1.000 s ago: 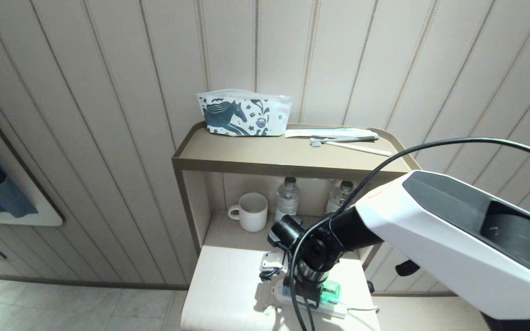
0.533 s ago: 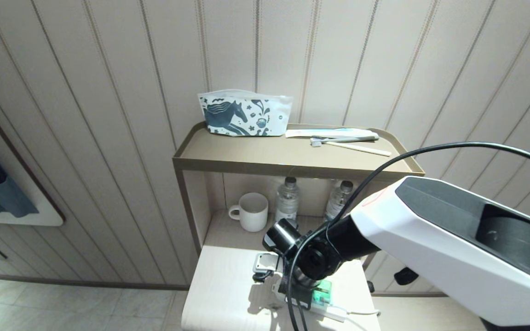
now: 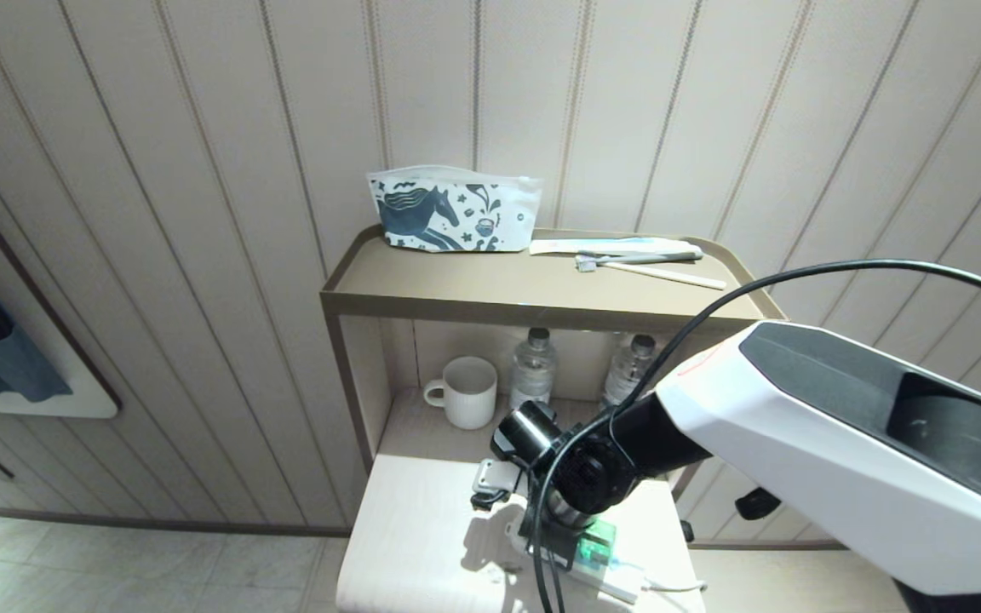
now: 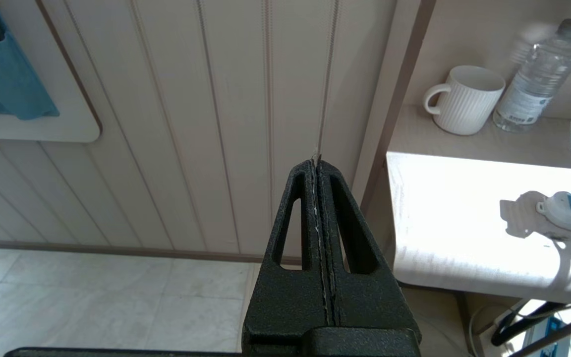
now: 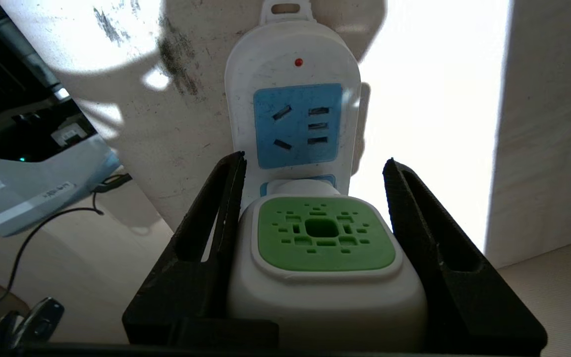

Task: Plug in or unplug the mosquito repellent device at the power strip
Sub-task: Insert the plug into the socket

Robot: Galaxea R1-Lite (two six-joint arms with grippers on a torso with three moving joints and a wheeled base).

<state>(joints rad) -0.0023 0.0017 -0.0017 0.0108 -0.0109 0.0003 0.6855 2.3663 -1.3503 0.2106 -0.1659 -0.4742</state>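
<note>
**Right tool gripping the repellent device at the power strip**

The right tool (image 5: 315,248) is reaching down over the near right part of the pale table (image 3: 422,528), its two black fingers (image 5: 206,233) pinching the mosquito repellent device (image 5: 325,258) by its white sides. The device is sitting with its green vented face toward the wrist camera, directly over the power strip (image 5: 293,99), which is lying on the table with one blue socket panel exposed beyond it. Whether the plug is seated cannot be told. The left tool (image 4: 318,208) is hanging to the left of the table, its fingers pressed together on nothing.
</note>
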